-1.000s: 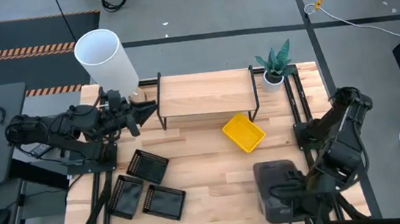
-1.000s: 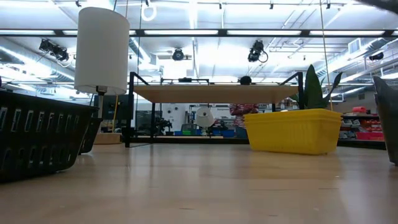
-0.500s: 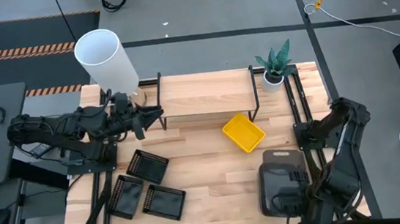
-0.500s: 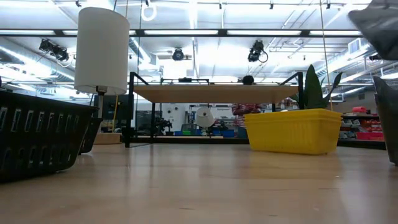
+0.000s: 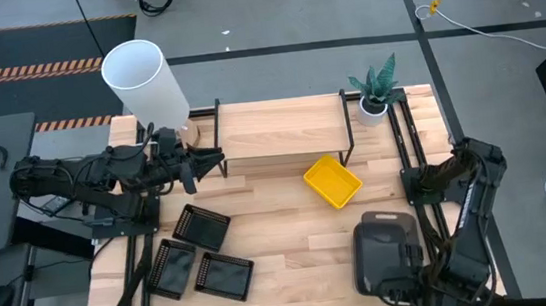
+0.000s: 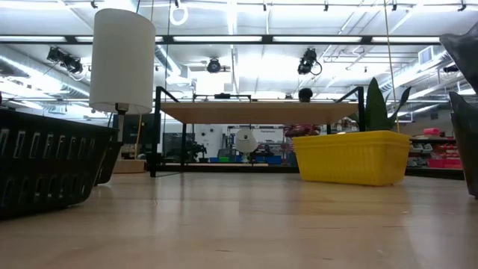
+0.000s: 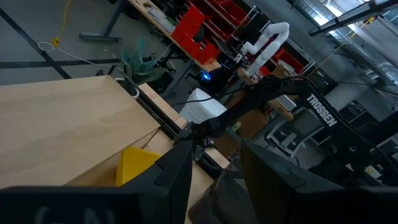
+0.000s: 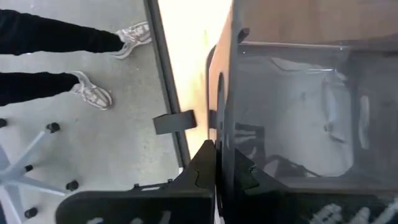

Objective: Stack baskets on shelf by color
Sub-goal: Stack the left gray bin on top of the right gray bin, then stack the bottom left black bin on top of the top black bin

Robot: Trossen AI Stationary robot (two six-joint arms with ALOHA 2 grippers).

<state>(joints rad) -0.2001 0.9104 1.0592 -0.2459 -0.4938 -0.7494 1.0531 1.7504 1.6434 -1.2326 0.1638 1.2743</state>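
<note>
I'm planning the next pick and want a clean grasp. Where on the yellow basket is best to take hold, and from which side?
Probably best from straight above, one finger inside and one outside a long side wall of the yellow basket. It sits open side up on the table, turned diagonally, so the wrist should turn to match. Its thin upright wall suits a pinch, but the shelf's right front leg crowds its back corner.

Three black mesh baskets [image 5: 198, 253] lie near the table's front left. A yellow basket [image 5: 333, 182] sits tilted before the bare-topped shelf [image 5: 281, 129]. A grey basket [image 5: 383, 255], apparently lifted, front right.
</note>
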